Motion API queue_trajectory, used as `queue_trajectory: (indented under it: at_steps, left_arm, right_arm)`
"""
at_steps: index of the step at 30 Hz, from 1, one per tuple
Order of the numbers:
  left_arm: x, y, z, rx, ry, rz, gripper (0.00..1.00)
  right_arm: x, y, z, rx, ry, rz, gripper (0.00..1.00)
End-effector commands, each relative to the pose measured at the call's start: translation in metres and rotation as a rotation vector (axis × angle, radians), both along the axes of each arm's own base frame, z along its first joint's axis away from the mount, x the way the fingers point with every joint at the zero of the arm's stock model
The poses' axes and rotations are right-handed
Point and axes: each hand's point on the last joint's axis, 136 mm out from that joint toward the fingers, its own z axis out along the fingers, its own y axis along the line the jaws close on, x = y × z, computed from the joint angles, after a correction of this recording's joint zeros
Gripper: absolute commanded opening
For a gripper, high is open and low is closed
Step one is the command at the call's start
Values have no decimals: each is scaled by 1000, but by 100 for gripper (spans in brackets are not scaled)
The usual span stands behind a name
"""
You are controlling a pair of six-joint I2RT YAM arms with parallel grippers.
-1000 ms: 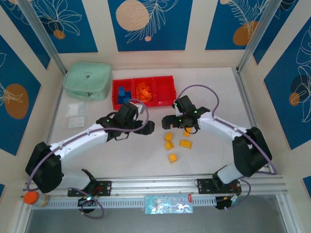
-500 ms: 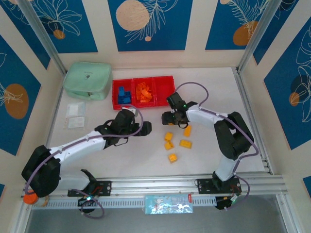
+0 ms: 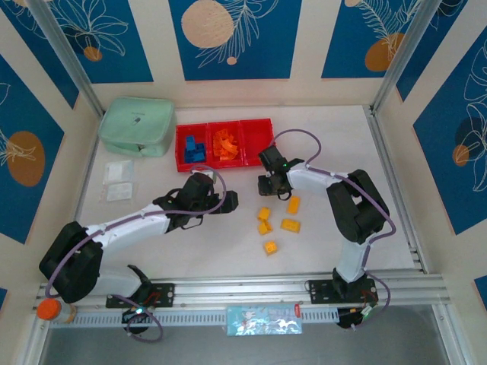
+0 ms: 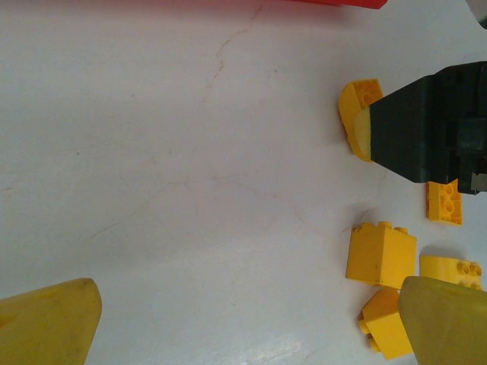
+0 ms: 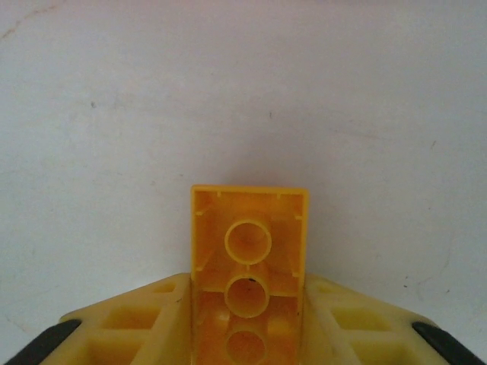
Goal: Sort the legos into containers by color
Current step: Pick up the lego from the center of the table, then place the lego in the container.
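- Bench (image 3: 228,243): white, matt, with hairline cracks and faint scuffs in front of the bins.
- Bins (image 3: 225,165): red plastic, smooth and glossy.
- Yellow brick (image 5: 249,251): hard moulded plastic, smooth, with a slight sheen.
- Loose bricks (image 3: 290,225) in front of the bins: the same shiny plastic.
- Pouch (image 3: 138,125) left of the bins: soft mint cloth, matt.
- Packets (image 3: 118,181): thin clear film.
- Left jaws: pads (image 4: 46,323) of cloudy yellow plastic, dull.
- Rail (image 3: 251,289): bare grey metal.

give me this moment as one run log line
right hand: closing on yellow lego | left hand: open, empty | other yellow legos: loose on table
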Motion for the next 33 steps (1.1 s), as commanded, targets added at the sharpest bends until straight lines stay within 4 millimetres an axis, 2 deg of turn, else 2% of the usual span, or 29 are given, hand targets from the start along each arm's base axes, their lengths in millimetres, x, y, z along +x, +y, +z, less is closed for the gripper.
queue_trajectory:
  at_steps: [1,8,11,14,22,26,29,33]
  left_arm:
    - [2,-3,8,-10,-13,3,99]
    - [8,-9,24,-44,-39,-15,99]
    - [15,-12,34,-50,-57,-21,99]
    - [25,-8,37,-35,-61,-1,99]
    - [55,-10,49,-57,-66,33,99]
    - [63,-11,54,-59,-74,37,99]
    - [68,-10,55,-61,-78,42,99]
    - [68,-8,57,-67,-79,41,99]
  right_arm:
    - [8,5,25,34,-55,18,33]
    - [16,10,80,67,-145,52,32]
    - [28,12,100,75,-191,57,32]
    - [52,14,110,82,-218,40,33]
    - [122,21,99,57,-232,-3,33]
    - [152,25,83,38,-211,-8,33]
    - [168,25,72,37,-192,-19,34]
    - [181,27,67,67,-186,-8,40]
